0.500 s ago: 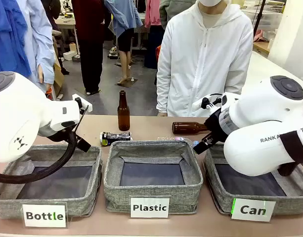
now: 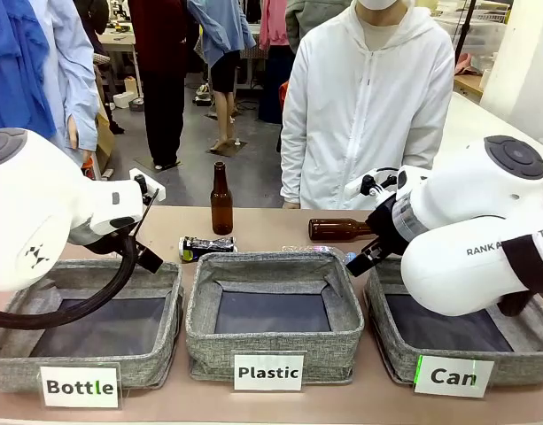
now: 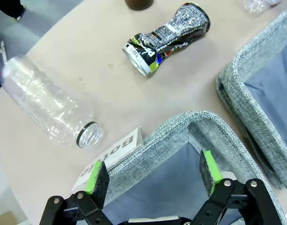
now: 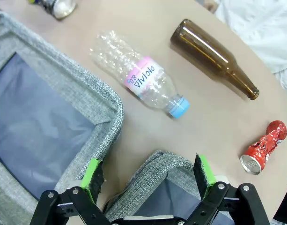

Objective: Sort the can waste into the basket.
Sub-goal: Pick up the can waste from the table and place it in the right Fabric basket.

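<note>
The black can (image 3: 166, 37) lies crushed on its side on the table, beyond my open left gripper (image 3: 152, 180), which hovers over a corner of the "Bottle" basket (image 3: 180, 129). In the front view this black can (image 2: 207, 248) rests behind the "Plastic" basket (image 2: 273, 336). The red can (image 4: 262, 149), also crushed, lies on the table to the right of my open right gripper (image 4: 148, 176). That gripper hangs above a corner of the "Can" basket (image 4: 164, 164). Nothing sits between either gripper's fingers. The "Can" basket (image 2: 386, 328) stands at the front right.
A clear plastic bottle (image 3: 49, 108) lies beside the "Bottle" basket. Another clear bottle with a pink label (image 4: 143, 79) and a brown glass bottle (image 4: 213, 56) lie behind the baskets. A second brown bottle (image 2: 221, 198) stands upright. A person in white (image 2: 368, 106) stands at the far side.
</note>
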`<state>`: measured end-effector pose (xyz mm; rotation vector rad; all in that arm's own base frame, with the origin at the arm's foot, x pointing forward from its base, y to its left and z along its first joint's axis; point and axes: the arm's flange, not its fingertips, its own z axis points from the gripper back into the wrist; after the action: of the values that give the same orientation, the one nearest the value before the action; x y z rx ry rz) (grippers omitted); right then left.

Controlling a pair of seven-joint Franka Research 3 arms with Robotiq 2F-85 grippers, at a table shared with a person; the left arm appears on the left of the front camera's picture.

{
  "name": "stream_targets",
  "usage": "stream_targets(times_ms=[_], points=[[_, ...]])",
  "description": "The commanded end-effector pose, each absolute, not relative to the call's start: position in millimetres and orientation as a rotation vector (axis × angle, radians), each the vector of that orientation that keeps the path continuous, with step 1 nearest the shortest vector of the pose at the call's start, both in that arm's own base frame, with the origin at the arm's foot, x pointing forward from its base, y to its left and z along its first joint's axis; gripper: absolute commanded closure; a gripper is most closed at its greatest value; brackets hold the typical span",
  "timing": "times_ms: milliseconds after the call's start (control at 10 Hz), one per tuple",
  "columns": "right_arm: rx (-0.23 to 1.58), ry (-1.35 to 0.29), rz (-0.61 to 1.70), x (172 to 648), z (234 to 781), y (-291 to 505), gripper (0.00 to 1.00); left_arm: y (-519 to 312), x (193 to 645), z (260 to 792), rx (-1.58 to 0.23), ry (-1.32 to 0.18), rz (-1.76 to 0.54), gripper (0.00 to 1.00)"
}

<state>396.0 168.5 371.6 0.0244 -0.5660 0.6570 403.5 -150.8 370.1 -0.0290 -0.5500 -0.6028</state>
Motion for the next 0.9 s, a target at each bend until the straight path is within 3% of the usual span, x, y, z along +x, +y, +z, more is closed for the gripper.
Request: stream_targets(times_ms=[0, 800], points=[[0.025, -0.566, 0.657, 396.1, 371.6, 168.4, 0.00, -150.8, 403.5, 370.1, -0.029, -0.550, -0.603, 0.00], [0.025, -0.566, 0.657, 396.1, 371.6, 168.4, 0.00, -150.8, 403.5, 370.1, -0.029, -0.550, -0.603, 0.00]])
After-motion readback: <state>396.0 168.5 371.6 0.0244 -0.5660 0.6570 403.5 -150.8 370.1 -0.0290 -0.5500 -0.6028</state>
